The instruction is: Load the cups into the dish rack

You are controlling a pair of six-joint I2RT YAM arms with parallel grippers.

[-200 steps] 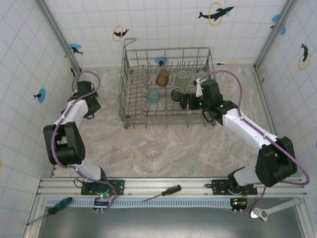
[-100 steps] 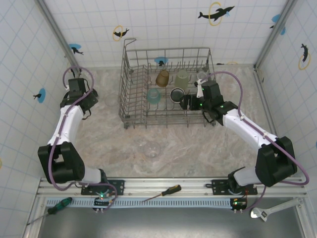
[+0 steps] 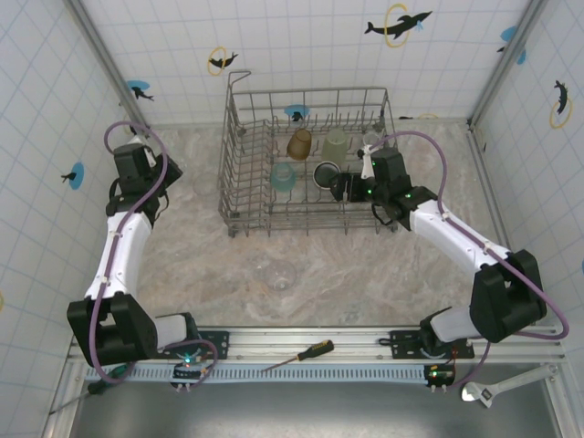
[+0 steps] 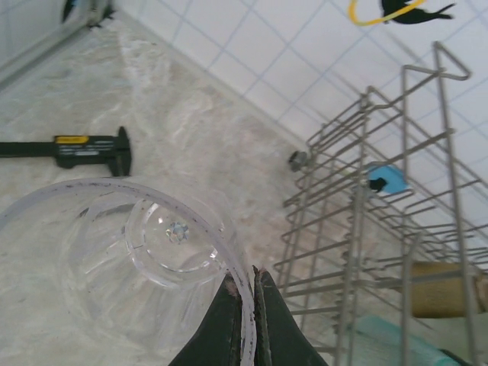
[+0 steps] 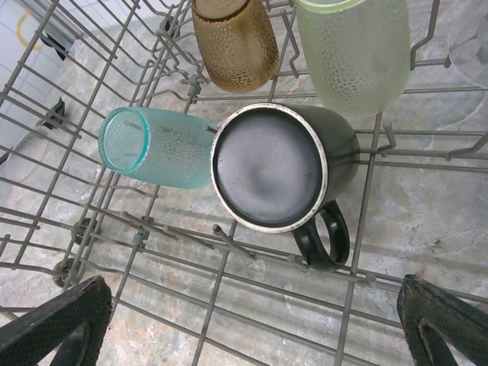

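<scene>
My left gripper (image 4: 245, 305) is shut on the rim of a clear cup (image 4: 137, 259) and holds it above the table, left of the dish rack (image 4: 404, 191). From above, the left gripper (image 3: 162, 175) hangs at the far left. The dish rack (image 3: 239, 182) holds an amber cup (image 3: 299, 143), a pale green cup (image 3: 335, 146), a light blue cup (image 3: 283, 175) and a dark mug (image 3: 325, 173). My right gripper (image 5: 252, 328) stands open just over the dark mug (image 5: 274, 168), with nothing between its fingers (image 5: 61, 320). Another clear cup (image 3: 276, 272) lies on the table in front of the rack.
A black caliper (image 4: 76, 149) lies on the marble table near the left wall. A screwdriver (image 3: 306, 351) rests on the front rail, and a wrench (image 3: 497, 388) lies at the bottom right. Tiled walls close in the table on three sides.
The left arm has risen and stretched out, carrying the clear cup. The right arm has stayed still over the rack.
</scene>
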